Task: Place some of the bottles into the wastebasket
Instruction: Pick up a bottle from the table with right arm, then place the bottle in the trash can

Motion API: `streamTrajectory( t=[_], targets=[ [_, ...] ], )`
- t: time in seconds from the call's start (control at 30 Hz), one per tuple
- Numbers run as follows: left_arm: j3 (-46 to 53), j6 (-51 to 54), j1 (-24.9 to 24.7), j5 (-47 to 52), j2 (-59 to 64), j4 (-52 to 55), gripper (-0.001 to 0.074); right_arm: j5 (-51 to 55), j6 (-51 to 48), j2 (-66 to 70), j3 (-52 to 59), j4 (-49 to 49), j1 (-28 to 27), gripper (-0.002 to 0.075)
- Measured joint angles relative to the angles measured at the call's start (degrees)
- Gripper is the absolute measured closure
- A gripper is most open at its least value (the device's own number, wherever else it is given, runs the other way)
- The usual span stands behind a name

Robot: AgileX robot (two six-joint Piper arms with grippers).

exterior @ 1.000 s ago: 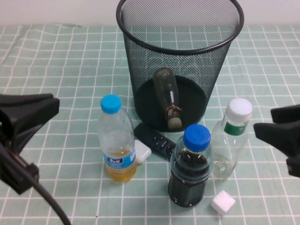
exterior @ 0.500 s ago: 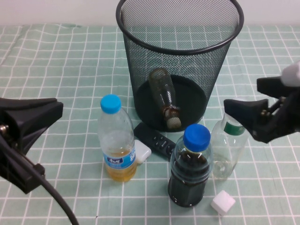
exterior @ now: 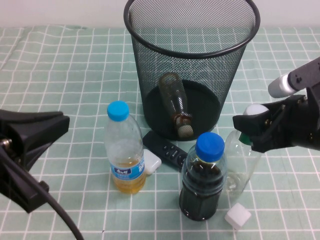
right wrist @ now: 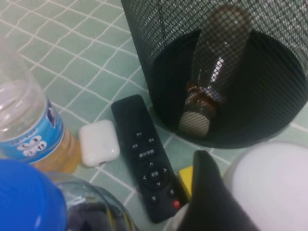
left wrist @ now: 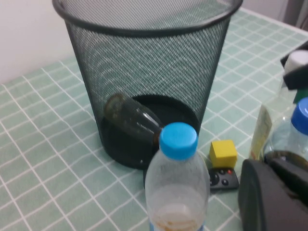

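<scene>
Clear bottle [exterior: 243,162]: right end effector [exterior: 253,131], open around its cap, should close squarely; left end effector [exterior: 37,132] waits, spread wide.

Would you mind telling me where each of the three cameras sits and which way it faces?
High view: raised on the robot's side, angled down at the wastebasket; left pincer at the left edge, right pincer at the clear bottle.
Left wrist view: low on the left arm, facing the wastebasket past the yellow-liquid bottle; a black pincer part shows.
Right wrist view: above the clear bottle's white cap, facing the remote; one finger shows.
All three share the brown bottle in the wastebasket.
</scene>
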Motion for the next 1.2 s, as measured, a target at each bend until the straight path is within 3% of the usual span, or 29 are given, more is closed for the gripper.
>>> streamTrajectory(
  t=[0.03, 0.07, 0.1, 0.13, 0.17, 0.2, 0.23, 0.27, 0.37, 0.4, 0.43, 0.47, 0.5, 0.53, 0.57, 0.6, 0.63, 0.67, 0.7, 0.73, 0.8, 0.83, 0.9, 0.93, 1.0, 1.03, 1.1, 1.17, 1.2],
  targets=[
    [0.0, 0.0, 0.0, 0.7, 0.0, 0.1, 0.0738, 0.5, 3.0, -0.2, -0.4, -2.2, 0.0, 0.0385],
    [0.0, 0.0, 0.0, 1.1, 0.0, 0.4, 0.0738, 1.5, 8.1, -0.6, -1.4, -6.3, -0.3, 0.0385],
    [0.0, 0.0, 0.0, 1.6, 0.0, 0.7, 0.0738, 3.4, 14.6, -0.8, -3.2, -11.9, -0.9, 0.0726],
    [0.0, -0.1, 0.0, 1.9, 0.0, 1.2, 0.0738, 5.6, 20.7, -1.1, -5.1, -17.4, -1.6, 0.0385],
    [0.0, -0.1, 0.0, 2.2, 0.0, 1.7, 0.0738, 9.2, 29.2, -1.2, -8.3, -25.2, -2.5, 0.0385],
    [0.0, -0.1, 0.0, 2.3, 0.0, 2.0, 0.0738, 13.5, 37.8, -1.2, -12.1, -33.4, -3.2, 0.0726],
    [0.0, -0.1, 0.0, 2.5, 0.0, 2.1, 0.0738, 17.1, 45.8, -1.0, -15.4, -39.9, -3.5, 0.0385],
    [0.0, -0.1, 0.0, 2.6, 0.0, 2.4, 0.0738, 21.4, 52.7, -0.8, -19.7, -47.5, -3.9, 0.0726],
    [0.0, -0.2, 0.0, 2.8, 0.0, 2.6, 0.0738, 30.4, 64.1, 0.9, -33.2, -62.5, -4.4, 0.0385],
    [0.0, -0.2, 0.0, 2.8, 0.0, 2.8, 0.0738, 32.2, 66.1, 1.6, -38.0, -64.8, -4.7, 0.0726],
    [0.0, -0.2, 0.0, 2.8, 0.0, 2.9, 0.0738, 33.3, 67.1, 2.3, -42.0, -66.1, -4.7, 0.0385],
    [0.0, -0.2, 0.0, 2.8, 0.0, 3.0, 0.0738, 34.3, 67.8, 3.3, -47.3, -66.9, -4.7, 0.0385],
    [0.0, -0.2, 0.0, 2.8, 0.0, 3.0, 0.0738, 35.0, 67.9, 4.6, -52.7, -67.0, -4.7, 0.0726],
    [0.2, -0.2, 0.0, 2.8, 0.0, 3.0, 0.0738, 35.2, 67.9, 6.1, -57.0, -66.8, -4.7, 0.0385],
    [0.5, -0.2, 0.0, 2.4, 0.0, 3.0, 0.0738, 35.5, 67.1, 8.0, -62.5, -65.9, -4.7, 0.0385],
    [0.9, -0.2, 0.0, 1.8, 0.0, 3.0, 0.0738, 35.5, 66.4, 10.1, -68.0, -64.5, -4.7, 0.0726],
    [1.5, -0.2, 0.0, 1.3, 0.0, 3.0, 0.0738, 35.6, 65.3, 12.0, -73.3, -62.6, -4.7, 0.0385],
    [2.4, -0.2, 0.0, 0.6, 0.0, 3.0, 0.0738, 35.6, 63.9, 14.5, -78.5, -60.2, -4.7, 0.0385],
    [3.1, -0.2, 0.0, 0.0, 0.0, 3.0, 0.0738, 35.6, 62.3, 17.3, -83.2, -57.2, -4.7, 0.0726],
    [4.0, -0.2, 0.0, -0.5, 0.0, 3.0, 0.0738, 35.7, 61.0, 19.6, -86.7, -54.6, -4.7, 0.0385],
    [5.5, -0.2, 0.0, -1.2, 0.0, 2.9, 0.0738, 36.7, 58.5, 25.8, -94.0, -48.5, -4.6, 0.0726],
    [6.1, -0.2, 0.0, -1.5, 0.0, 2.8, 0.0738, 37.1, 57.8, 28.9, -96.4, -46.8, -4.2, 0.0385],
    [7.3, -0.2, 0.0, -1.8, 0.0, 2.6, 0.0738, 38.4, 56.8, 34.8, -100.8, -45.1, -3.5, 0.0726],
    [7.9, -0.2, 0.0, -2.2, 0.0, 2.6, 0.0738, 38.9, 56.7, 37.0, -102.2, -45.1, -3.0, 0.0385],
    [9.2, -0.2, 0.0, -3.3, 0.0, 2.4, 0.0738, 40.0, 56.5, 42.0, -103.5, -46.1, -2.0, 0.0726],
    [10.0, -0.2, 0.0, -4.2, 0.0, 2.2, 0.0738, 40.7, 56.5, 43.8, -103.7, -46.5, -1.8, 0.0385],
    [11.3, -0.2, 0.0, -5.6, 0.0, 1.5, 0.0738, 41.5, 56.3, 47.8, -103.8, -48.3, -0.8, 0.0726],
    [12.1, -0.2, 0.0, -6.6, 0.0, 0.9, 0.0738, 42.1, 56.3, 51.0, -103.8, -50.5, 0.0, 0.0385],
    [12.3, -0.2, 0.0, -6.8, 0.0, 0.9, 0.0738, 42.4, 56.5, 52.2, -103.8, -52.3, 0.5, 0.0715]
  ],
)
